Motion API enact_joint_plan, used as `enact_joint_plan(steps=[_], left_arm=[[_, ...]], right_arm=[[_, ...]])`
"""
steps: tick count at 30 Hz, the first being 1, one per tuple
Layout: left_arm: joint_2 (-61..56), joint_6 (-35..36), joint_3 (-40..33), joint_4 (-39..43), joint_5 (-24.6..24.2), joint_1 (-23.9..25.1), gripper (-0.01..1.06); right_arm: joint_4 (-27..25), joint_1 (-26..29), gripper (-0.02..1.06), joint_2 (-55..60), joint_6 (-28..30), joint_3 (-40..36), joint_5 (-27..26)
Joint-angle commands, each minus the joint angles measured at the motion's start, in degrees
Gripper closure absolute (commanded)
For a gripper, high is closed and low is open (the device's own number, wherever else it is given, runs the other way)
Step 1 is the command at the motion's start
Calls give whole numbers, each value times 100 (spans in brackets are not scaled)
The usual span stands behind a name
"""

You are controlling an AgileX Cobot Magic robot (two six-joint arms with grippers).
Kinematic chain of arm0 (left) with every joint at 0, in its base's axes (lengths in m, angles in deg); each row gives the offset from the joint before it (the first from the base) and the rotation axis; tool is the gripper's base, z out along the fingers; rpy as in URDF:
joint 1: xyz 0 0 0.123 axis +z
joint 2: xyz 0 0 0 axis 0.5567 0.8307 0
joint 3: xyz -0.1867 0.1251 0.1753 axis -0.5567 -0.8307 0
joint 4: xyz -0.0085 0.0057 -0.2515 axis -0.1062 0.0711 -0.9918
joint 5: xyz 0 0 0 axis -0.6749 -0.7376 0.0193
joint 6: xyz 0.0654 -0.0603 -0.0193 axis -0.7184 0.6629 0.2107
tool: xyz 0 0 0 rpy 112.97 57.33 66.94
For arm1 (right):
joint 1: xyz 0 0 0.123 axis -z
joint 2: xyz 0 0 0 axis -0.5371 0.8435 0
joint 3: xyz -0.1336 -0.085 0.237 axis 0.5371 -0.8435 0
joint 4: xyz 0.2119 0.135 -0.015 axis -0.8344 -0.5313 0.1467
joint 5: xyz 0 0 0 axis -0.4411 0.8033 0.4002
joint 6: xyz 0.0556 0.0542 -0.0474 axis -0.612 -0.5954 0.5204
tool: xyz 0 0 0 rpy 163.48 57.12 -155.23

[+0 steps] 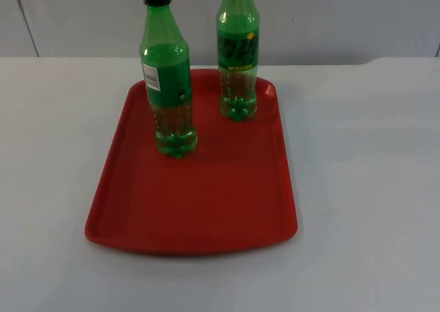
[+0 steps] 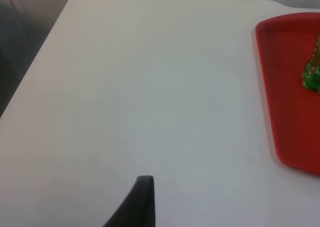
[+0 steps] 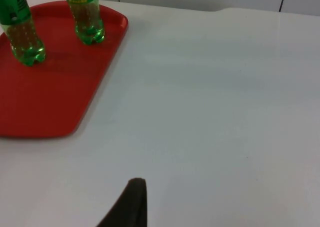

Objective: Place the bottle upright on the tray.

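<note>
Black fingertips stand nearest in both wrist views: the left gripper (image 2: 142,202) waits above bare white table (image 1: 364,188) well to the side of the tray, the right gripper (image 3: 132,202) likewise on the other side; whether either pair of fingers is parted or closed cannot be told. One red tray (image 1: 199,202) holds two green bottles, both upright on its far half: a capped bottle (image 1: 168,85) nearer the middle and a second bottle (image 1: 238,58) by the far right corner. Clear liquid fills their lower parts. Open tray floor lies in front of them.
</note>
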Motion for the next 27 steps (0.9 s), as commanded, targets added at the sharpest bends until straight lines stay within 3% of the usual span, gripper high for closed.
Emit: enact_joint_plan(steps=[1, 22, 27], left_arm=[[-19, -7, -23, -25, 9, -40, 0], [-19, -7, -23, -25, 9, -40, 0], [-19, -7, -23, -25, 9, -40, 0]], right_arm=[[18, -3, -1, -17, 46, -52, 2], [124, -3, -1, -17, -77, -52, 2], [-47, -3, -1, -17, -204, -52, 0]])
